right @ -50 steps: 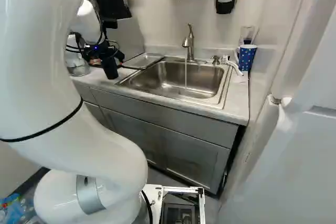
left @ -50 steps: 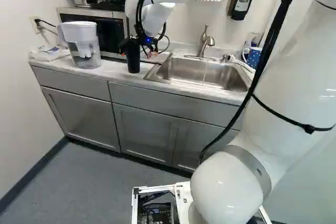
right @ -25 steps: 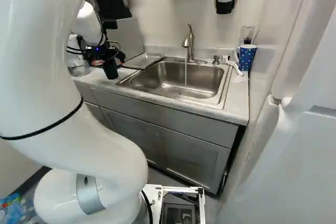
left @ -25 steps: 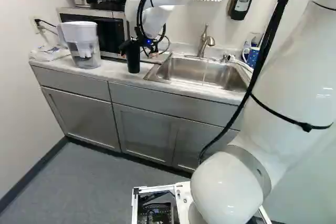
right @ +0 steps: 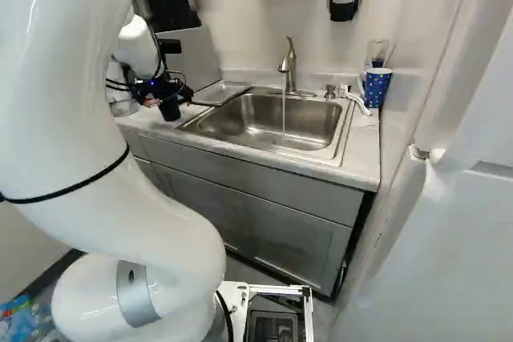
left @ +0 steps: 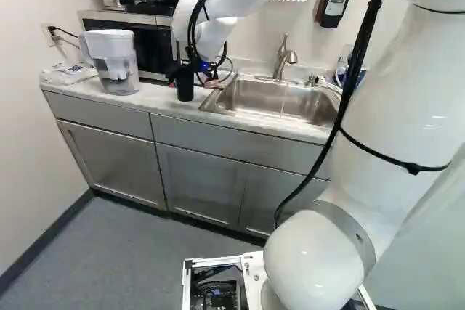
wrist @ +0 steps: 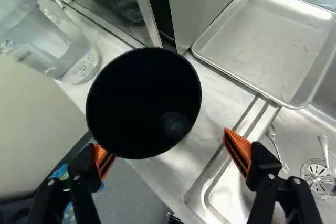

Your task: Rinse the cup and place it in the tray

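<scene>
- Black cup (wrist: pixel 144 103), upright on the counter (wrist: pixel 215 93), mouth facing the claw (wrist: pixel 165 148); it stands just ahead, nearer the finger on the pitcher's side.
- Claw spread wide and holding nothing. The sink-side orange pad (wrist: pixel 239 148) stands apart from the cup; whether the other touches the rim, I can't tell.
- Step in hand, as I judge it: picking up the cup, with rinsing and placing to follow.
- Shift the claw a little towards the clear pitcher (wrist: pixel 79 59) so the cup sits midway, or one finger may catch the rim or shove the cup over.
- Then move in along the cup until both pads flank its wall, and close evenly; it looks light and easy to tip.
- Lift straight up before swinging towards the sink (right: pixel 276 122), beyond the sink-side finger, where water (right: pixel 283 114) runs from the faucet (right: pixel 288 66).
- After rinsing, tip the water out, then set the cup gently in the metal tray (wrist: pixel 268 40), ahead of the claw on its sink side.
</scene>
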Robot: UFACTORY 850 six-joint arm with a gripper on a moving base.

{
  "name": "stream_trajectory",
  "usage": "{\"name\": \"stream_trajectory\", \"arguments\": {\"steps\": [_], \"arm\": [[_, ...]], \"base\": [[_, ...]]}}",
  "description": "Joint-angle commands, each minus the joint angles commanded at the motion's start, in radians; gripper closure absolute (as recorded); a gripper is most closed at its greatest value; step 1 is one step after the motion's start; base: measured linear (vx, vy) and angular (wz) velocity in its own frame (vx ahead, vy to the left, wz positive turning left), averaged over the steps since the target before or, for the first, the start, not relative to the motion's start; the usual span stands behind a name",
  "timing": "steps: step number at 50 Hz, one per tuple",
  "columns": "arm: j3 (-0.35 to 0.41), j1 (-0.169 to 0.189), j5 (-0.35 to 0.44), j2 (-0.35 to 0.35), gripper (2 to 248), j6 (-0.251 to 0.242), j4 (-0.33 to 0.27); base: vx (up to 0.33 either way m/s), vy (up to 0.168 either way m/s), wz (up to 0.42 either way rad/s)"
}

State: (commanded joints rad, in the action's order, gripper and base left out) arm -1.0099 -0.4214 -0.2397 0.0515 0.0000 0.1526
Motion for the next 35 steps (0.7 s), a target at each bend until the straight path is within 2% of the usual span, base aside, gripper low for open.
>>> {"name": "stream_trajectory", "arguments": {"steps": [35], "arm": [[0.072, -0.020, 0.185, -0.058, 3, 0.000, 0.000]], "base": [[0.000, 0.000, 0.000]]}}
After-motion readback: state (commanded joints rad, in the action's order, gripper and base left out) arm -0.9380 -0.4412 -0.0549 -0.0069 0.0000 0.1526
